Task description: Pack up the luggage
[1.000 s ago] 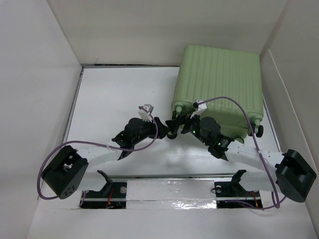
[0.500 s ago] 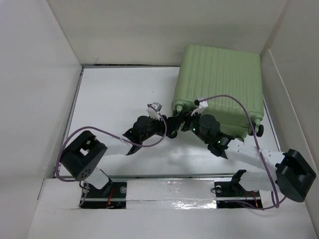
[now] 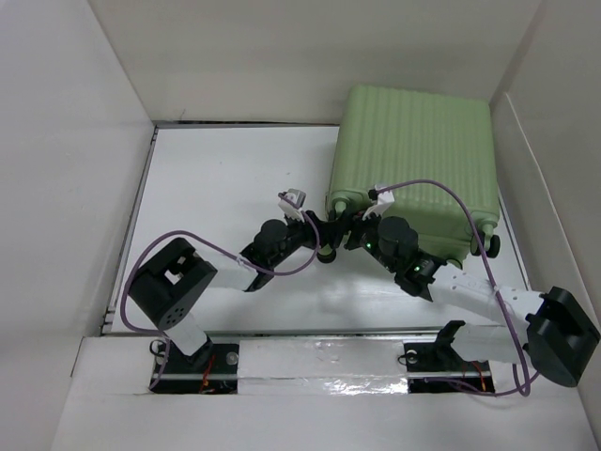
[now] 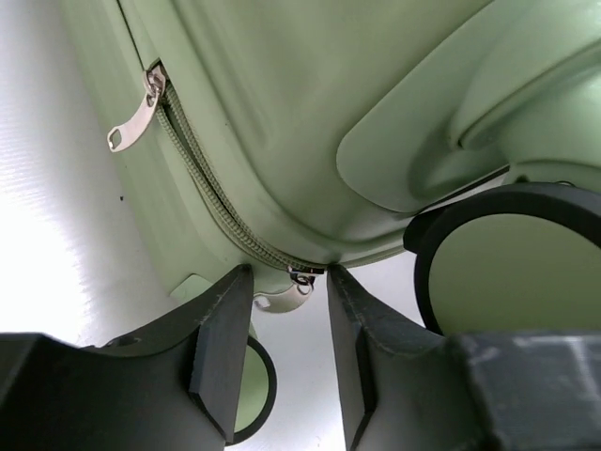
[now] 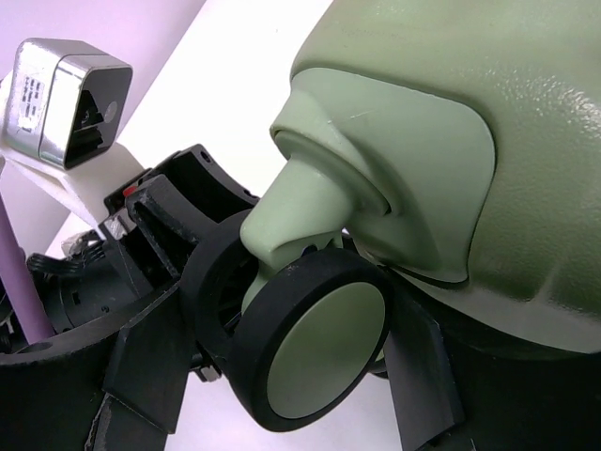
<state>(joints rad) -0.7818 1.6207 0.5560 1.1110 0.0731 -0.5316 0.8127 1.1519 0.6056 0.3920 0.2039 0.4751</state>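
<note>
The luggage [image 3: 413, 155] is a pale green ribbed suitcase lying closed at the back right. My left gripper [image 3: 319, 237] is at its near left corner. In the left wrist view the left gripper [image 4: 286, 282] is open, with a small metal zipper pull [image 4: 282, 299] hanging between the fingertips, untouched. A second zipper pull [image 4: 131, 117] lies further along the zipper. My right gripper [image 3: 360, 230] is at the same corner. In the right wrist view the right gripper [image 5: 300, 366] is closed around a black-and-green caster wheel [image 5: 319, 348].
White walls enclose the table on the left, back and right, and the suitcase lies close to the right wall [image 3: 549, 178]. Another suitcase wheel [image 3: 489, 244] sticks out at the near right corner. Purple cables [image 3: 441, 193] loop over both arms.
My left arm has swung right and brought its gripper up to the suitcase's near left corner. My right gripper stays on the wheel, and its arm has barely moved.
</note>
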